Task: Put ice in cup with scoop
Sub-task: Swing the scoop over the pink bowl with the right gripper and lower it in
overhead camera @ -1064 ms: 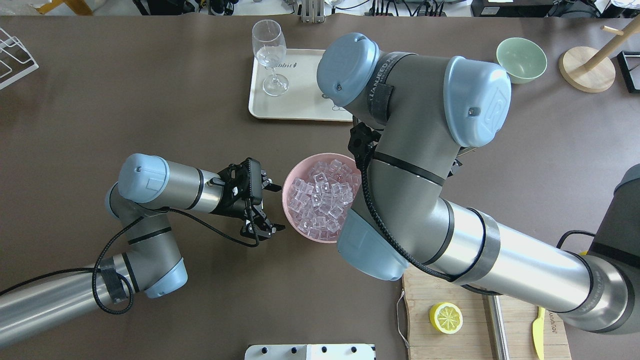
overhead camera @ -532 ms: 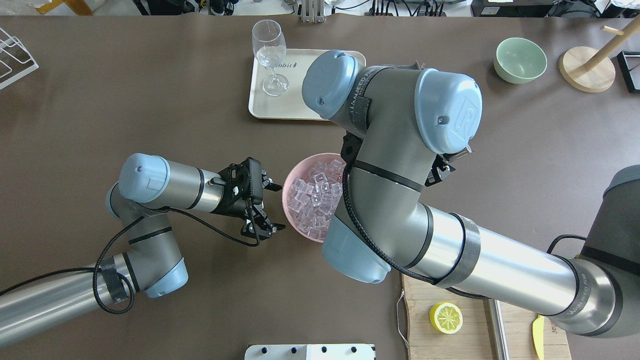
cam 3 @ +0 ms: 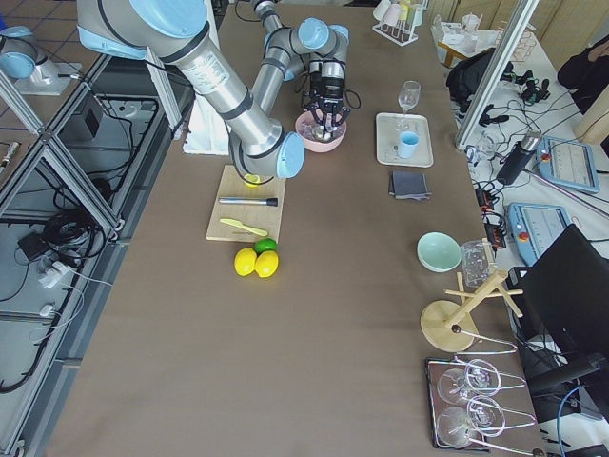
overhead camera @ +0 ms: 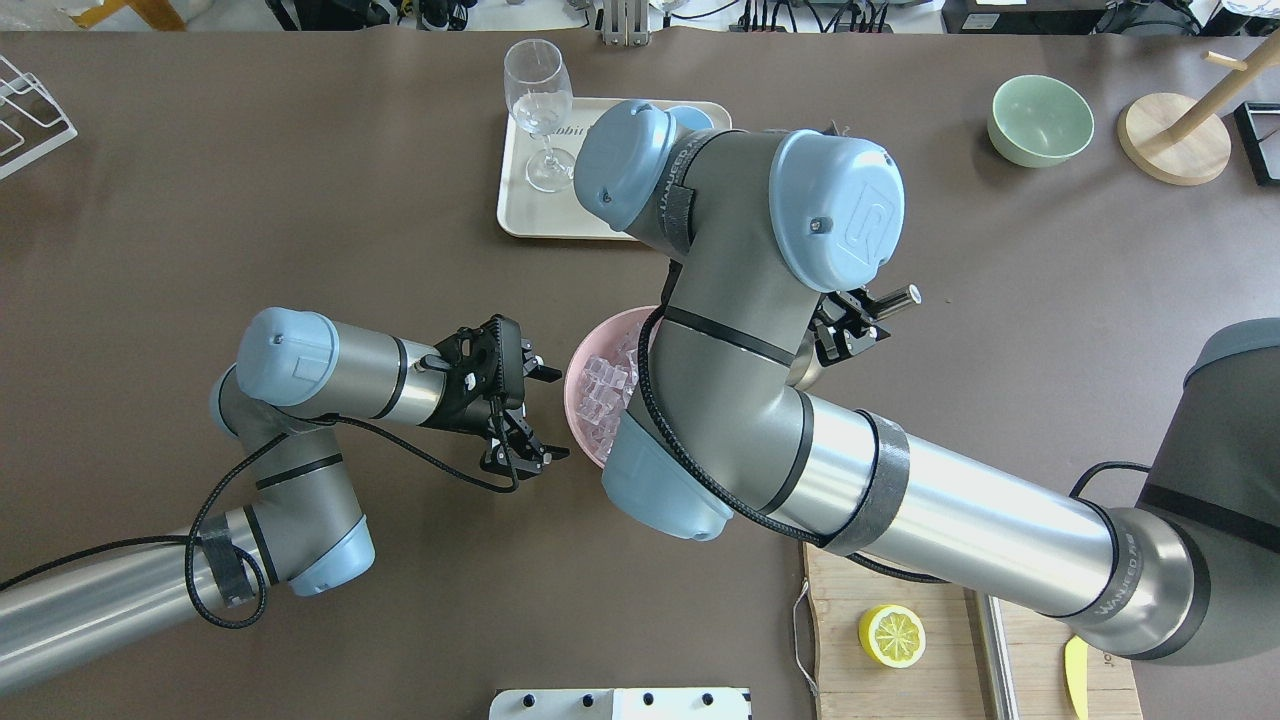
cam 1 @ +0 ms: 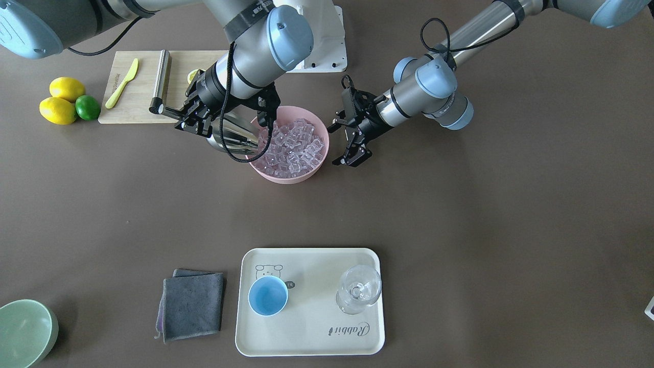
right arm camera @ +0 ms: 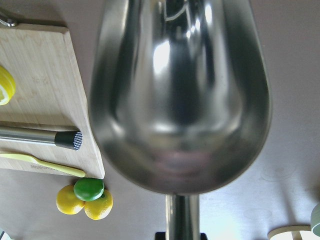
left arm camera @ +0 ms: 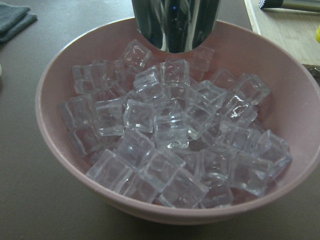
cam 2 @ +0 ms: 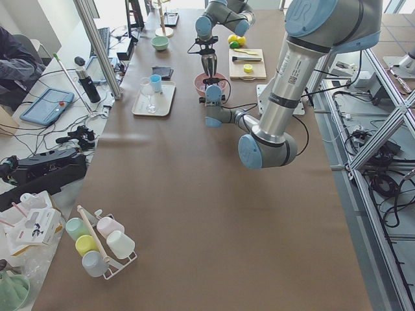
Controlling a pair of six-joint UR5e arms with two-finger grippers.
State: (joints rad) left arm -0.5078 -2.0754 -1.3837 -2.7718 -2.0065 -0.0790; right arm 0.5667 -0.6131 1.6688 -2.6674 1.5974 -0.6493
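Observation:
My right gripper is shut on the steel scoop by its handle. The scoop's trough hangs at the rim of the pink bowl, on the cutting-board side. The trough is empty in the right wrist view, and it shows over the bowl's far rim in the left wrist view. The bowl is heaped with clear ice cubes. My left gripper is open and empty beside the bowl's other side. The light-blue cup stands empty on the cream tray.
A stemmed glass shares the tray. A grey cloth lies beside it and a green bowl stands at the corner. A cutting board holds a steel cylinder and a yellow knife. Lemons and a lime lie beside it.
My right arm has swung across the pink bowl toward the left arm's side, hiding most of the ice from overhead. Its gripper and the scoop's handle are still in view. The left arm has not moved.

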